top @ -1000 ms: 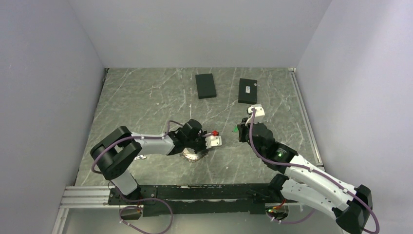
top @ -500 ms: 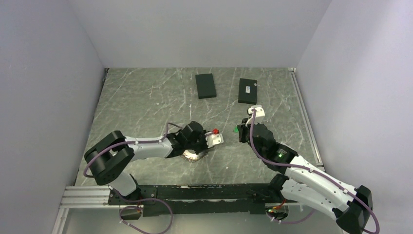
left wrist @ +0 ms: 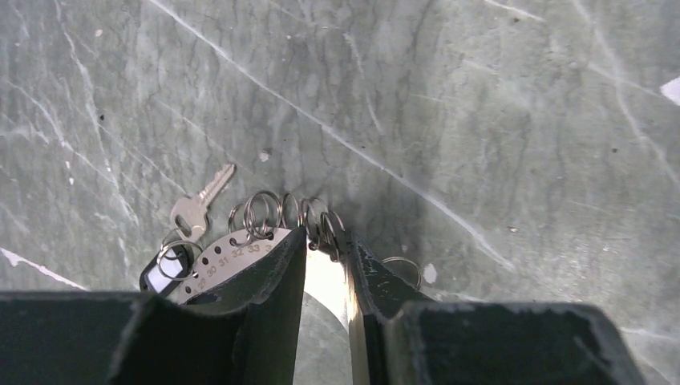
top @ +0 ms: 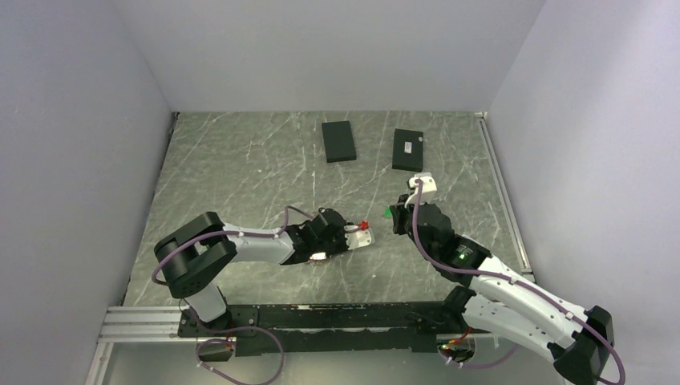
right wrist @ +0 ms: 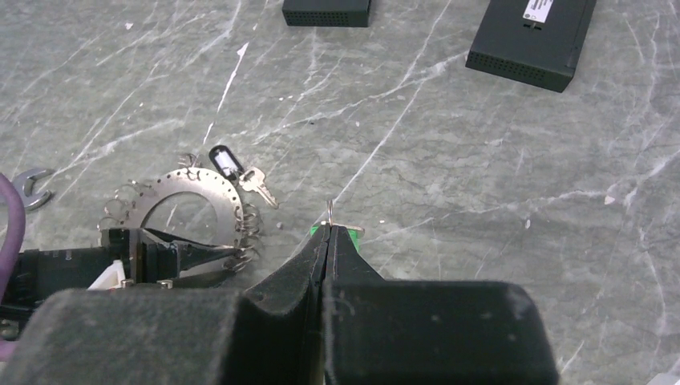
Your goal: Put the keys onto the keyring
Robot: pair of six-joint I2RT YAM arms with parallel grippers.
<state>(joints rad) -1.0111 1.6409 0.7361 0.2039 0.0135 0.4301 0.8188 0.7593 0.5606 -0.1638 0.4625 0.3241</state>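
Note:
The keyring [right wrist: 186, 189] is a flat round metal ring with numbered holes and several small split rings along its rim; it lies on the table. My left gripper [left wrist: 325, 241] is part open around the keyring's [left wrist: 232, 253] rim, one finger on each side of the band. A silver key [left wrist: 196, 210] with a black tag [left wrist: 160, 271] hangs from the ring. My right gripper [right wrist: 329, 228] is shut on a green-tagged key [right wrist: 354, 232], whose small loop sticks up above the fingertips. It hovers just right of the keyring, apart from it. In the top view the left gripper [top: 329, 249] and right gripper [top: 393, 215] face each other.
Two flat black boxes [top: 338, 141] [top: 408, 149] lie at the back of the marble table. A small grey C-shaped metal piece [right wrist: 28, 186] lies left of the keyring. The table's side rail [top: 503, 192] runs along the right.
My left arm has turned its gripper a little in place. The right arm has not moved.

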